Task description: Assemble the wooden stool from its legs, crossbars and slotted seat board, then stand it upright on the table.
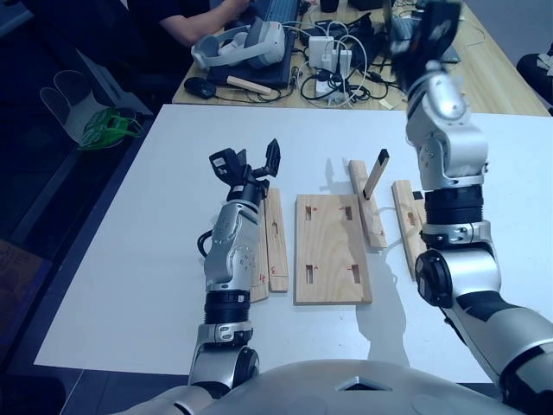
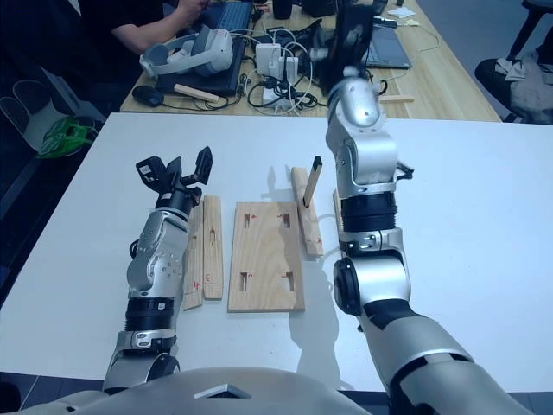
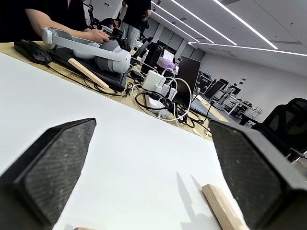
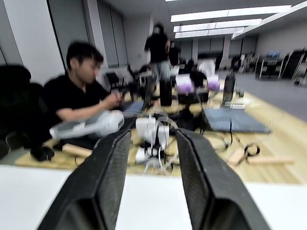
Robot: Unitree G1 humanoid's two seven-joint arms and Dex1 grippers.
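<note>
Four wooden strips lie flat on the white table [image 1: 147, 225] around the seat board [image 1: 332, 252], which rests face up in the middle with its four slots showing. Two strips sit side by side just left of the board. The inner left strip [image 2: 212, 246] is in plain sight, while the outer left strip [image 2: 193, 270] is partly covered by the left forearm. Just right of the board lies the near right strip [image 1: 370, 214], and a short dark-tipped stick [image 1: 377, 173] stands on it, leaning slightly. The far right strip [image 1: 403, 218] lies beside that one, partly hidden behind the right arm.

The left gripper [image 1: 248, 160] hangs low over the table just past the far ends of the two left strips. Its fingers are spread wide with nothing between them. The right gripper [image 4: 153, 138] is raised high near the table's far edge, its fingers also parted and empty.

Beyond the table is a wooden desk [image 1: 497, 82] with a white headset [image 1: 240, 43], a tangle of cables [image 1: 333, 69] and three more wooden pieces [image 1: 251, 85]
</note>
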